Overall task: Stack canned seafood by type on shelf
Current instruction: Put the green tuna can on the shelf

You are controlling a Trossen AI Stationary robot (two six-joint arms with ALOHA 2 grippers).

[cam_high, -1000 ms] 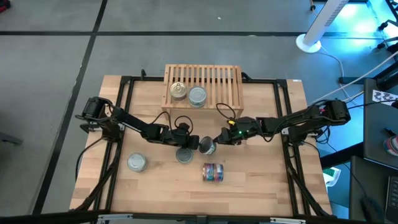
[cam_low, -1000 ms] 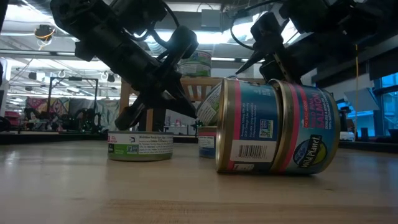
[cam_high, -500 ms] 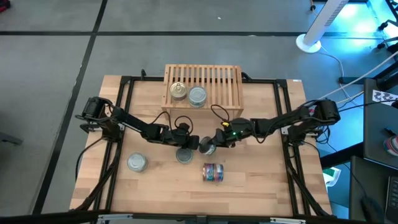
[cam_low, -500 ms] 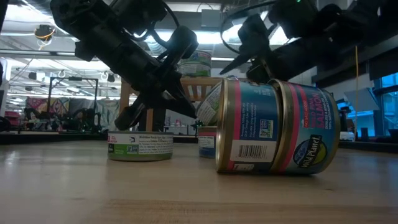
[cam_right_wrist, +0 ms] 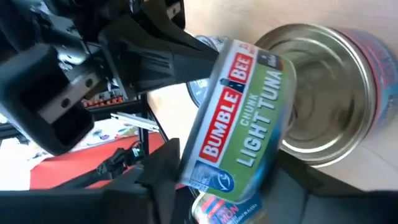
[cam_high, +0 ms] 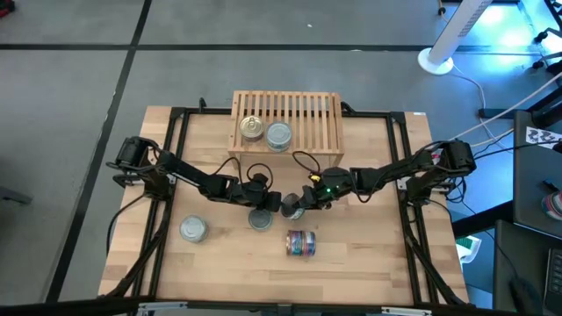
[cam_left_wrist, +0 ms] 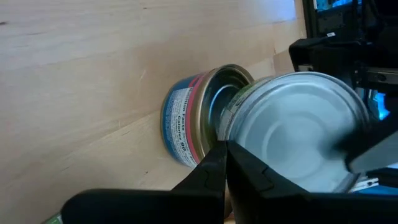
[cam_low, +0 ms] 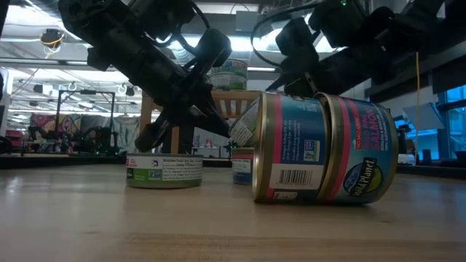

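Observation:
A green-and-red labelled tuna tin (cam_right_wrist: pixel 239 118) hangs tilted at mid-table, between both grippers. My left gripper (cam_high: pixel 279 203) comes from the table's left and is shut on it. My right gripper (cam_high: pixel 297 208) comes from the right, its fingers around the tin. Just beside and below it, a blue-red tin (cam_left_wrist: pixel 189 121) with a gold lid stands on the table. The light-wood shelf (cam_high: pixel 307 118) stands at the far edge, with two tins (cam_high: pixel 252 129) (cam_high: pixel 278 135) on its slatted top. A blue-red tin stack (cam_low: pixel 324 149) lies on its side near the front. My left gripper pinches the tuna tin's rim (cam_left_wrist: pixel 239 134) between its shut fingertips, slanting down from the table's left. The tin is tilted and clear of the table. My right gripper has a finger (cam_right_wrist: pixel 163 163) on each flat face of the tin, coming from the table's right and slanting down. The silver face (cam_left_wrist: pixel 298 130) shows in the left wrist view.
A green-labelled tin (cam_high: pixel 261 219) stands just near of the grippers, and a silver-lidded tin (cam_high: pixel 193 230) stands at the near left. A black frame (cam_high: pixel 176 118) runs around the table's edges. Bare wood lies at the near right.
My right gripper has moved toward the table's left and slightly down, up to the tilted tuna tin, and its fingers have closed in on it. The tin has kept its place and tilt.

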